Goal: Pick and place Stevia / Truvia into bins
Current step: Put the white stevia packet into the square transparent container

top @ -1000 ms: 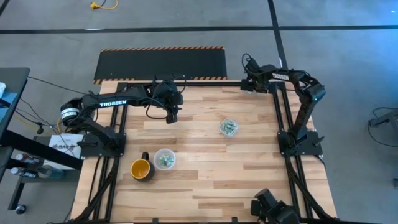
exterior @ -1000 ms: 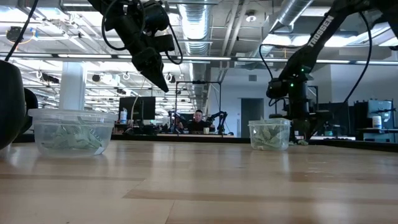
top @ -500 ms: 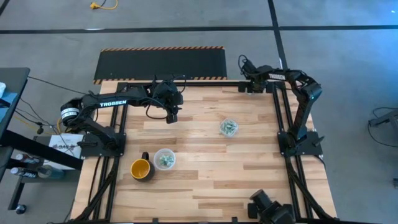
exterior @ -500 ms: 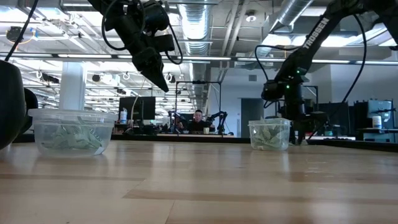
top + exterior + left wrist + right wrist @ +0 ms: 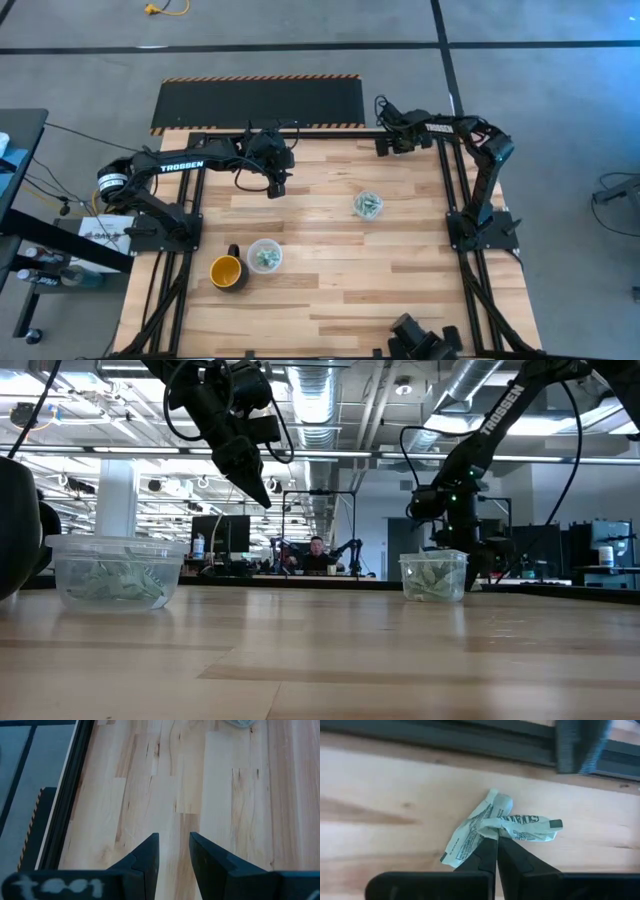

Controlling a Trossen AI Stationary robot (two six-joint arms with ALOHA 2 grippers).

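At far table edge, right gripper (image 5: 496, 840) pinches crumpled sachet (image 5: 495, 827) against wood. Left gripper (image 5: 173, 847) hangs over bare table (image 5: 240, 820), fingers slightly apart, nothing between them.

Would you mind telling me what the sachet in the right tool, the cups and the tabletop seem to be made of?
Sachet: probably thin printed paper, matte; it crumples where the right tool pinches it. Cups: likely clear plastic; the contents show through. Tabletop: pale wood planks with visible grain and joints.
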